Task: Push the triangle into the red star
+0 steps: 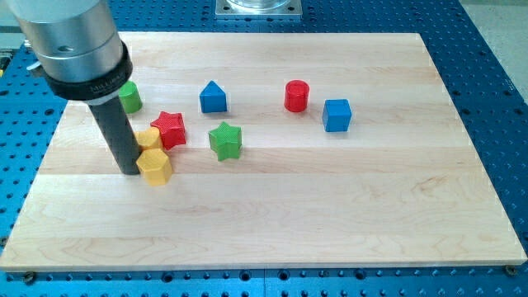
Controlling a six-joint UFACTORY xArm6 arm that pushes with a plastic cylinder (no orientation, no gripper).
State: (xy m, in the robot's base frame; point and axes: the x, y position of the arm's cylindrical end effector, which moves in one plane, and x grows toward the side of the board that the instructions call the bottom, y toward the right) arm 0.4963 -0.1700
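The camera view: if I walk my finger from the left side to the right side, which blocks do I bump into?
Green block, yellow hexagon, red star, blue triangle, green star, red cylinder, blue cube. My tip touches the table just left of the yellow hexagon.

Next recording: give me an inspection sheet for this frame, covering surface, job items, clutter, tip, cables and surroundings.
Surface: light wooden board, flat.
Job's things: blue triangle sits apart from the red star, up and to its right in the view.
Clutter: two yellow blocks beside the red star; green star, green block, red cylinder, blue cube.
Grippers: none; my tip rests just left of the lower yellow block.
Cables: nothing seen.
Surroundings: blue perforated base; metal mount at the view's top.
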